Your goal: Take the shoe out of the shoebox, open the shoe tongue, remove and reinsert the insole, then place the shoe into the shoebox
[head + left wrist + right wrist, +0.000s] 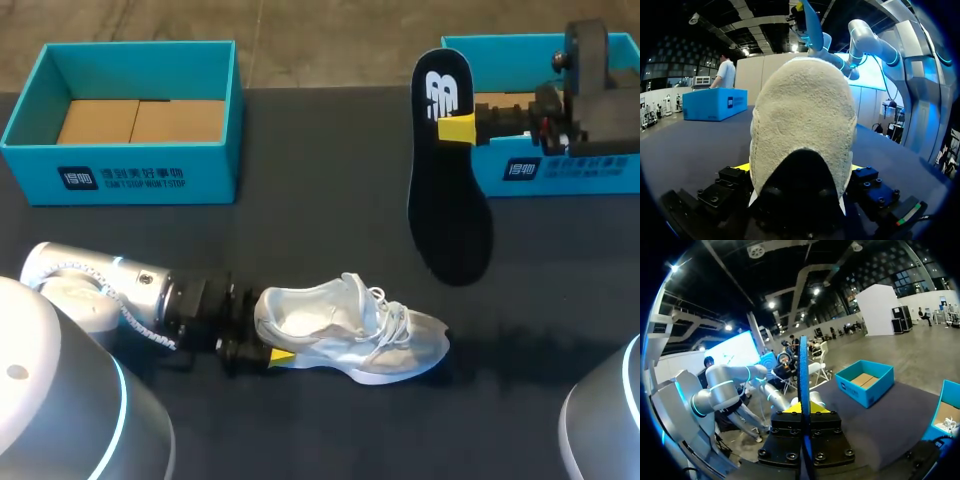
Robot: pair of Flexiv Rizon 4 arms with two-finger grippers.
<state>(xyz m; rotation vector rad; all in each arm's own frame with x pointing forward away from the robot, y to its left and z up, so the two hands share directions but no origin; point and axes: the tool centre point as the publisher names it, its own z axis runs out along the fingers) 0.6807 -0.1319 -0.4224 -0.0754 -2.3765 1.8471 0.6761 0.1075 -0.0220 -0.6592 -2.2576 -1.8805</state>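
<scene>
From above, the white shoe lies on the dark table, heel at the left gripper, toe pointing toward the right arm's side. The right gripper holds the black insole aloft, well apart and crosswise to the shoe, so I'd say it needs turning first. Left wrist: the fingers clamp the heel from both sides. Right wrist: the insole sits pinched edge-on between the fingers
</scene>
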